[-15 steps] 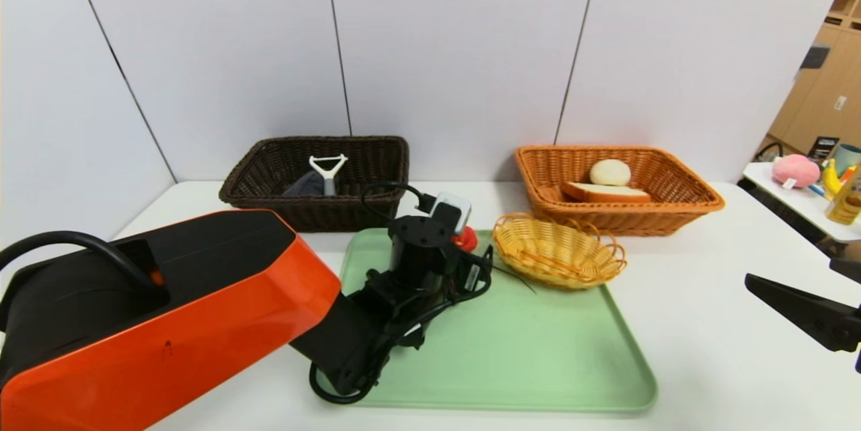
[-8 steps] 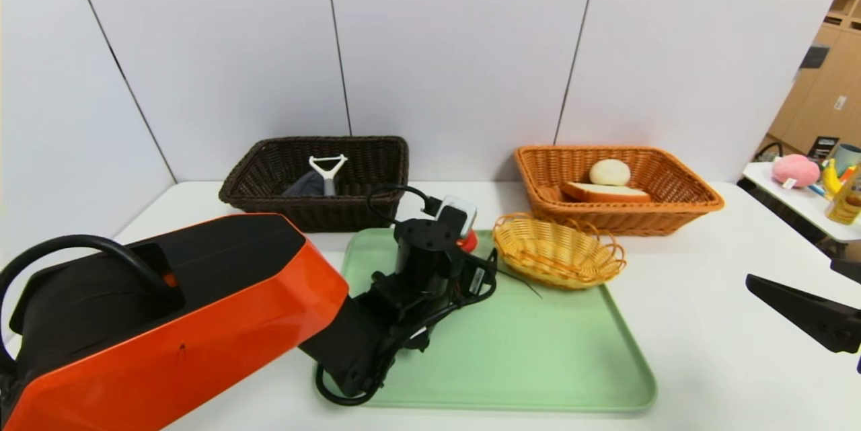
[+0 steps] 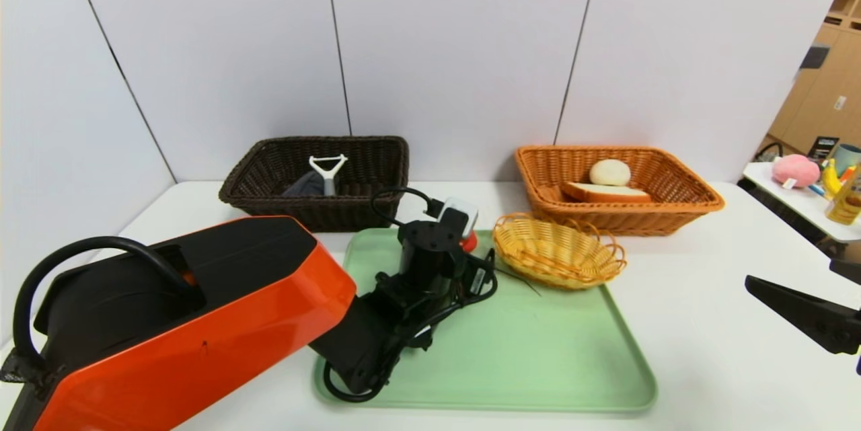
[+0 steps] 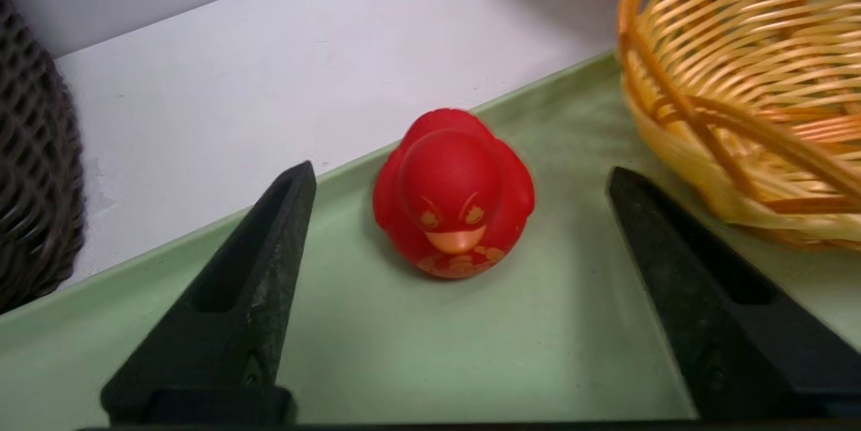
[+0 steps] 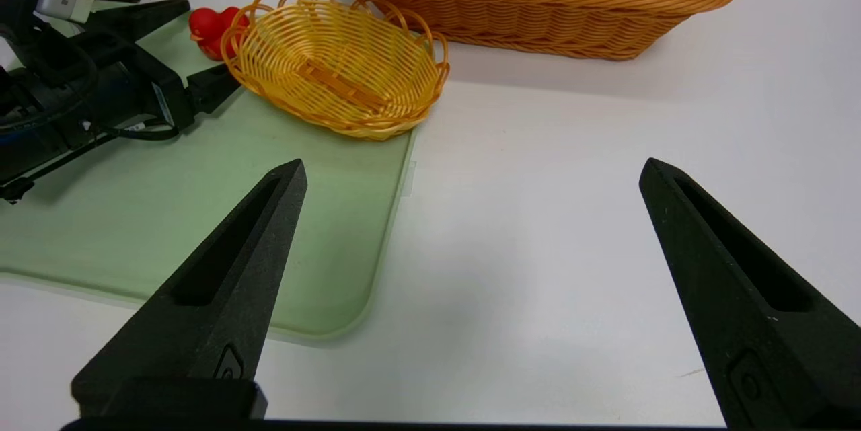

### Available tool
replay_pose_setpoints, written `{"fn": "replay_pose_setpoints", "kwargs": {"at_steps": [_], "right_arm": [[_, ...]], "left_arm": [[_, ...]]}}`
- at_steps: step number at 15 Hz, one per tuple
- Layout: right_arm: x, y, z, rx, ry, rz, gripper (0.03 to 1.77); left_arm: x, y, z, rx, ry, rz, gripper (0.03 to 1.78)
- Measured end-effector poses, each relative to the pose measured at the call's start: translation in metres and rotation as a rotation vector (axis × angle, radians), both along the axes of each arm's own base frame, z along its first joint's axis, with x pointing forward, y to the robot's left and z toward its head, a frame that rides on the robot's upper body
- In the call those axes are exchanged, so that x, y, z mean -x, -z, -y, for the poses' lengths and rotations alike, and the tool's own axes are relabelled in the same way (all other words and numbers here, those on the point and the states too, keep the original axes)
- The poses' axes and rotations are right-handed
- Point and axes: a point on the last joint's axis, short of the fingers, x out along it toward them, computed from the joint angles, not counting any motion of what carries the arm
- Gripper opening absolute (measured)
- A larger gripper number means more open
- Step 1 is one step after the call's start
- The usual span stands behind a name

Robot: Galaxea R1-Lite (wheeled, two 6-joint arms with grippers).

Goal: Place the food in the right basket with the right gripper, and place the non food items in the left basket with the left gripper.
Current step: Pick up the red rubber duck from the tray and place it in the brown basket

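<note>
Last non-food pickup in hand: left pincer released, straddling the red duck on the green tray. Next: clench gently, lift, carry to the dark basket. Right pincer released, parked aside.

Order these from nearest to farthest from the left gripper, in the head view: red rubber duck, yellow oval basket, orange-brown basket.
1. Red rubber duck, between the open left gripper's fingers, on the green tray.
2. Yellow oval basket, beside it.
3. Orange-brown basket, far right.

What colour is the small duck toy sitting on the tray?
The duck toy is red with an orange beak, clearest in the left wrist view.
</note>
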Motion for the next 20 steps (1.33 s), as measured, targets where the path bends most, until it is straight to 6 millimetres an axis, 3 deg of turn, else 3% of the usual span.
{"fn": "replay_pose_setpoints", "kwargs": {"at_steps": [3, 6, 7, 9, 17, 20], "right_arm": [[0.0, 0.002, 0.0, 0.003, 0.0, -0.006, 1.71], [0.001, 0.003, 0.0, 0.004, 0.0, -0.009, 1.71], [0.001, 0.003, 0.0, 0.004, 0.0, -0.009, 1.71], [0.002, 0.005, 0.001, 0.005, 0.0, -0.013, 1.71], [0.006, 0.007, 0.002, 0.004, 0.0, -0.01, 1.71], [0.006, 0.007, 0.002, 0.003, 0.0, -0.01, 1.71]], "left_arm": [[-0.003, 0.001, 0.0, 0.004, -0.004, 0.003, 1.07], [-0.006, 0.0, 0.0, 0.007, -0.008, 0.006, 0.76], [-0.007, 0.0, 0.0, 0.007, -0.009, 0.008, 0.55], [-0.007, 0.0, 0.0, 0.009, -0.011, 0.01, 0.32], [-0.004, -0.005, -0.003, 0.01, -0.01, 0.009, 0.32], [0.0, -0.024, -0.005, 0.034, -0.006, 0.033, 0.32]]}}
